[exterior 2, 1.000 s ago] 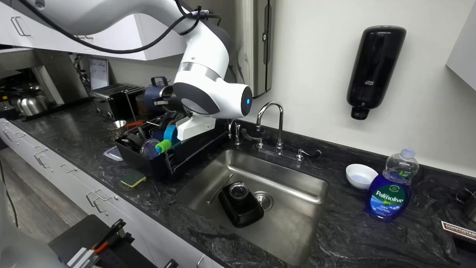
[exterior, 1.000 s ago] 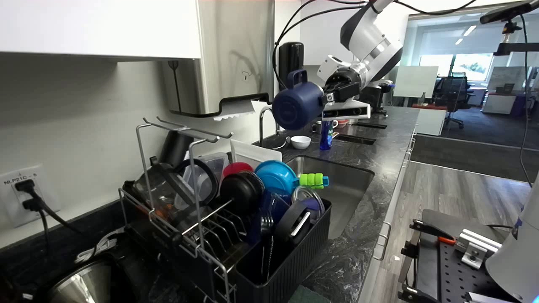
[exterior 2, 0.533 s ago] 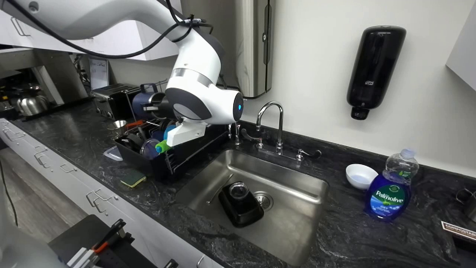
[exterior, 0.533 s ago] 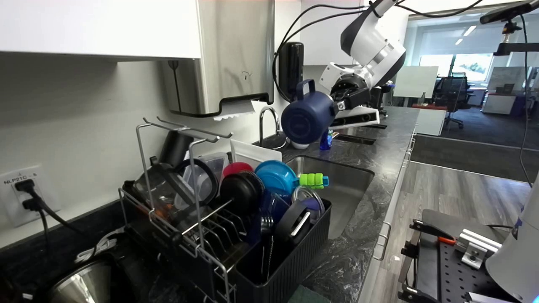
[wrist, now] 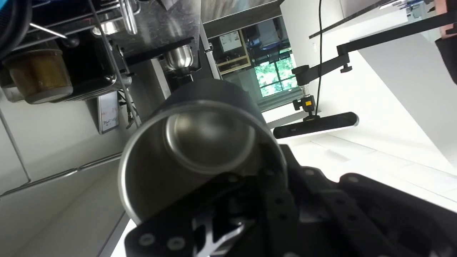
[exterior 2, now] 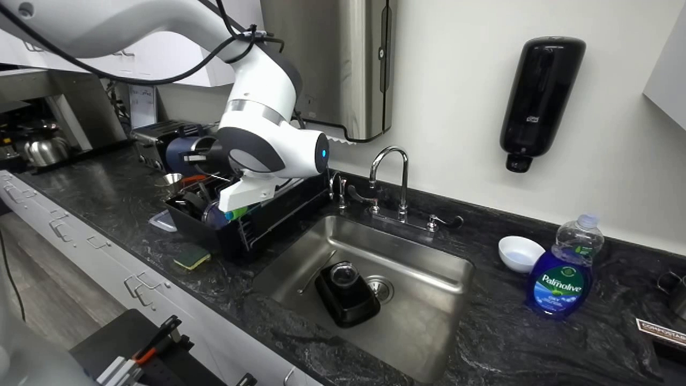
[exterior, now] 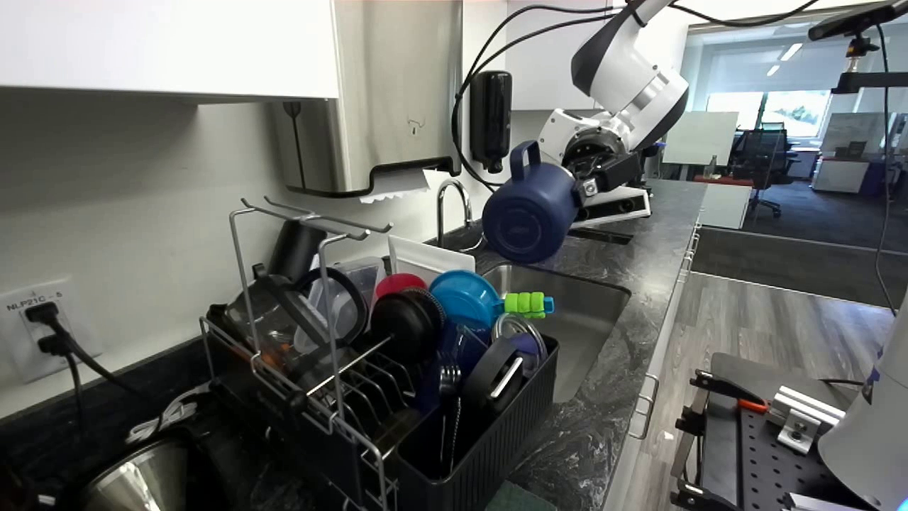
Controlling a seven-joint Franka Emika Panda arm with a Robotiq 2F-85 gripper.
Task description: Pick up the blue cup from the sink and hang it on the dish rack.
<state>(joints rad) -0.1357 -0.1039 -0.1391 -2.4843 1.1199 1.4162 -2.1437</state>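
The gripper has its jaws closed on the wall of the blue cup at the mouth, one jaw apparently inside, the other outside. The cup is held in the air, tilted, with its handle uppermost in both exterior views. It is out of the sink, where a black container lies. The step in hand is judged to be the transfer to the dish rack. Hanging is not yet done: the cup appears apart from the upper hooks. The next move calls for aligning the handle's opening with a hook, passing it over the upturned tip without striking the turquoise vessel, and lowering until the hook bears the weight before release.
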